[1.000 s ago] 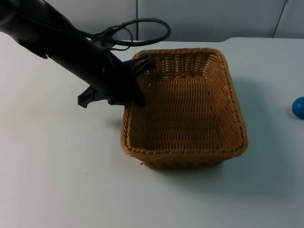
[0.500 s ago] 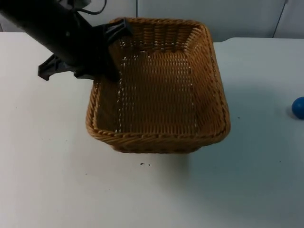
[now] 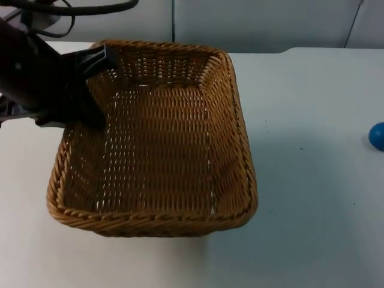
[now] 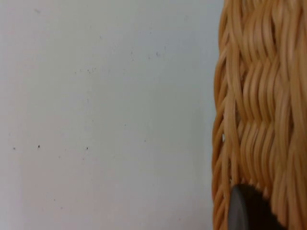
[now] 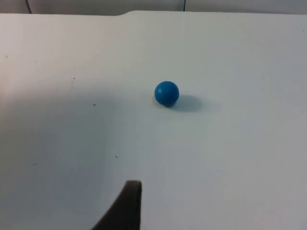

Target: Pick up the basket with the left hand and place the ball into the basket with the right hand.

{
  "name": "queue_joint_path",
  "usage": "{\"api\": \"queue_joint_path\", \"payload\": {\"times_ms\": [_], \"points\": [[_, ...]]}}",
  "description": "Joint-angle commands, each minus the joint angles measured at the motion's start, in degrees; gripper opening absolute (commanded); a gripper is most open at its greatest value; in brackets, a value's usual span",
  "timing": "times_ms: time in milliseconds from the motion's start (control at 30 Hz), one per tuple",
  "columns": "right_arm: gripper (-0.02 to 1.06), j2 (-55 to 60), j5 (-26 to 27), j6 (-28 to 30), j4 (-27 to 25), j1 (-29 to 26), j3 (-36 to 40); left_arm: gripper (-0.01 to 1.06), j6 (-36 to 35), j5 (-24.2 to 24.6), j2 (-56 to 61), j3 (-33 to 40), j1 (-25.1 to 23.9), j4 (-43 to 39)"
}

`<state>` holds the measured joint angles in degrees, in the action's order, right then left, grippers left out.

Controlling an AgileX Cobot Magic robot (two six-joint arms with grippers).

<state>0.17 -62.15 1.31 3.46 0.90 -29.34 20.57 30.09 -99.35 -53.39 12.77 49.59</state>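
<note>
A tan woven basket [image 3: 243, 156] hangs above the white table at the left, tilted a little. My left gripper [image 3: 90, 96] is shut on its left rim, with one finger inside the wall. The left wrist view shows the basket's wicker wall [image 4: 259, 96] close beside a black fingertip [image 4: 244, 211], with the table far below. A small blue ball [image 3: 377, 136] lies on the table at the far right edge. In the right wrist view the ball [image 5: 166, 93] rests ahead of my right gripper [image 5: 130, 203], which waits above the table well short of it.
The grey partition wall [image 3: 264, 24] closes off the table's far edge. A notch in the table edge [image 5: 129, 13] lies beyond the ball. White table surface [image 3: 312, 228] stretches between the basket and the ball.
My left arm has carried the basket up and to the left, so it looks larger and nearer the camera. The ball has stayed in place.
</note>
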Motion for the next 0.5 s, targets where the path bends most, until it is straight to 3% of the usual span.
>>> {"api": "queue_joint_path", "payload": {"times_ms": [0, 333, 467], "points": [[1.02, -0.2, 0.5, 0.2, 0.2, -0.4, 0.3, 0.00, 0.1, -0.3, 1.7, 1.5, -0.1, 2.3], [0.94, 2.7, 2.1, -3.8, -0.4, -0.4, -5.7, 0.00, 5.2, 0.1, 2.2, 3.5, -0.1, 8.2], [0.94, 16.7, 3.8, -3.9, -0.7, -0.4, -9.9, 0.00, 6.3, 1.1, 2.2, 3.5, -0.1, 9.4]]}}
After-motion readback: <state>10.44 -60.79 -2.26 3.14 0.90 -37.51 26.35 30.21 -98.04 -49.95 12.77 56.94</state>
